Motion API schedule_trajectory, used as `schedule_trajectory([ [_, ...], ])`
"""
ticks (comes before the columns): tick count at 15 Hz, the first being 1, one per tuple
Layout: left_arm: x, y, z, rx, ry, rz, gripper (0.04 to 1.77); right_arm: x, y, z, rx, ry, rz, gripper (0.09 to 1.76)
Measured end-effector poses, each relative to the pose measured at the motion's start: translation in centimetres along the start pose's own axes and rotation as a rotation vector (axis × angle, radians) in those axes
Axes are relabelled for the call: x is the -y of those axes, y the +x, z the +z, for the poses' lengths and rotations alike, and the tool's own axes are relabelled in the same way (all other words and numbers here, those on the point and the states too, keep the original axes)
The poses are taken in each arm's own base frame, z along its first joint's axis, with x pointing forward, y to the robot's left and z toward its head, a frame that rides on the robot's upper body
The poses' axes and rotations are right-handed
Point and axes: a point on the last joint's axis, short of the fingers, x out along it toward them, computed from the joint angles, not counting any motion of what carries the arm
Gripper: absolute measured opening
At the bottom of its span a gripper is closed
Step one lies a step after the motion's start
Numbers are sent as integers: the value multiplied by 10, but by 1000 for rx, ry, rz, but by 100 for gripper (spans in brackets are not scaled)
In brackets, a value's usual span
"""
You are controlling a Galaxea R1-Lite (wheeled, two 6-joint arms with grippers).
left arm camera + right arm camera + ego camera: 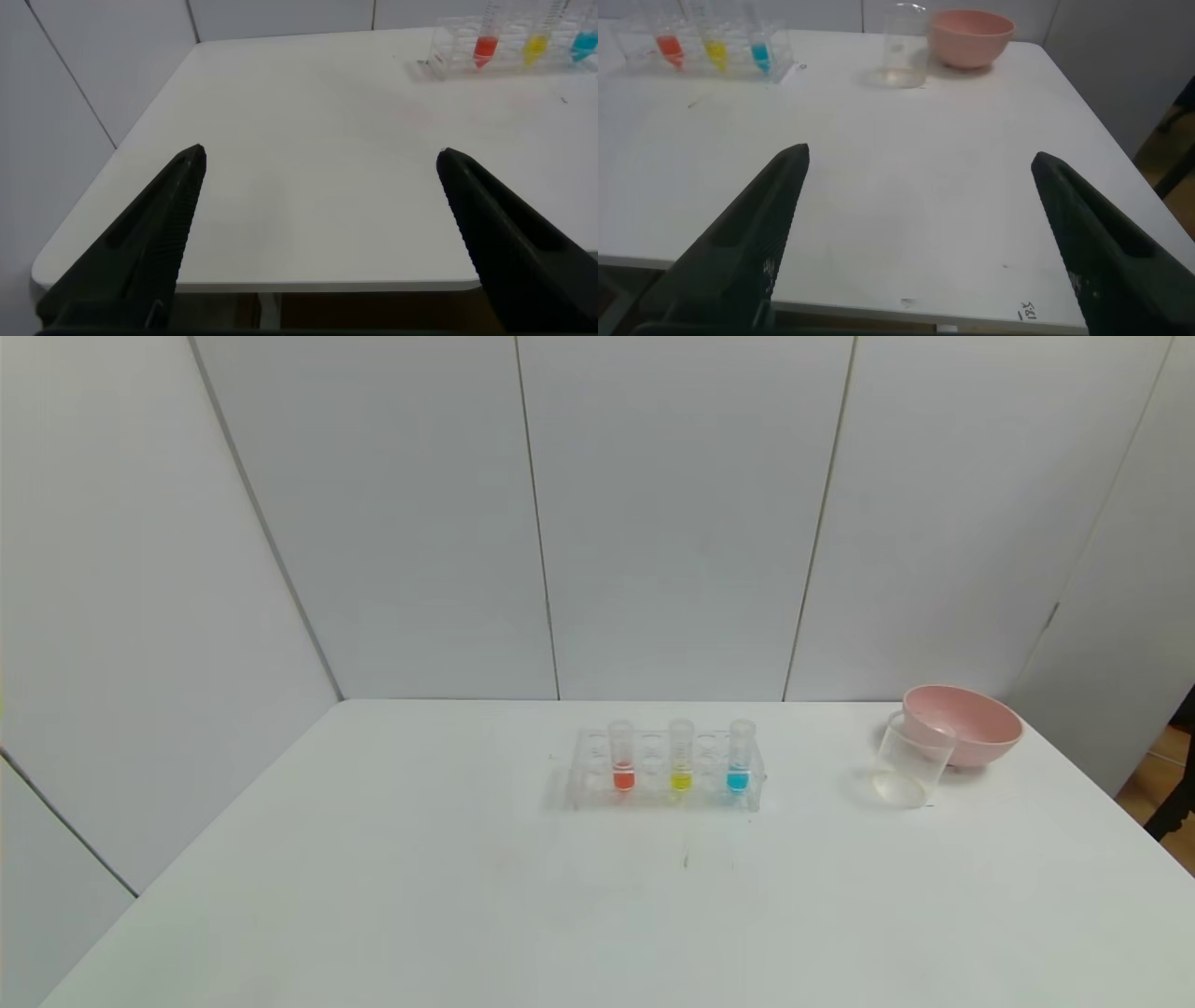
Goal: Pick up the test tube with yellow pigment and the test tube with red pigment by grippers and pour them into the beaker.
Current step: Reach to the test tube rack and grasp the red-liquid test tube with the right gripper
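A clear tube rack (pixel 665 771) stands mid-table, toward the back. It holds the red pigment tube (pixel 622 758) at its left, the yellow pigment tube (pixel 681 758) in the middle and a blue tube (pixel 738 758) at its right. The beaker (pixel 910 759) stands to the right, in front of a pink bowl. My left gripper (pixel 320 161) is open and empty over the table's near left edge; the tubes (pixel 485 45) show far off. My right gripper (pixel 920 159) is open and empty over the near right edge; the beaker (pixel 903 47) and tubes (pixel 716 51) lie far ahead. Neither gripper shows in the head view.
A pink bowl (pixel 963 724) sits at the back right, touching or just behind the beaker. The white table (pixel 467 915) is bounded by grey wall panels at the back and left. Its right edge drops off near a dark object (pixel 1178 784).
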Motion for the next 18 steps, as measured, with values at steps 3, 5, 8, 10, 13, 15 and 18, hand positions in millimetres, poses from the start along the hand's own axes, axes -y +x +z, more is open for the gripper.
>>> schedule_trajectory([
  [3, 0, 0, 0, 0, 0, 0, 176, 0, 0, 0, 0, 3, -6, 171],
  [5, 0, 0, 0, 0, 0, 0, 176, 0, 0, 0, 3, 7, -7, 171],
  [8, 0, 0, 0, 0, 0, 0, 176, 0, 0, 1, 13, 10, -13, 171],
  [10, 0, 0, 0, 0, 0, 0, 176, 0, -2, 9, 34, 10, -5, 171],
  [13, 0, 0, 0, 0, 0, 0, 176, -1, -9, 33, 85, 8, 50, 171],
  [15, 0, 0, 0, 0, 0, 0, 176, -1, -11, 59, 111, 8, 57, 171],
  [18, 0, 0, 0, 0, 0, 0, 176, -1, -5, 105, 136, 8, 59, 171],
])
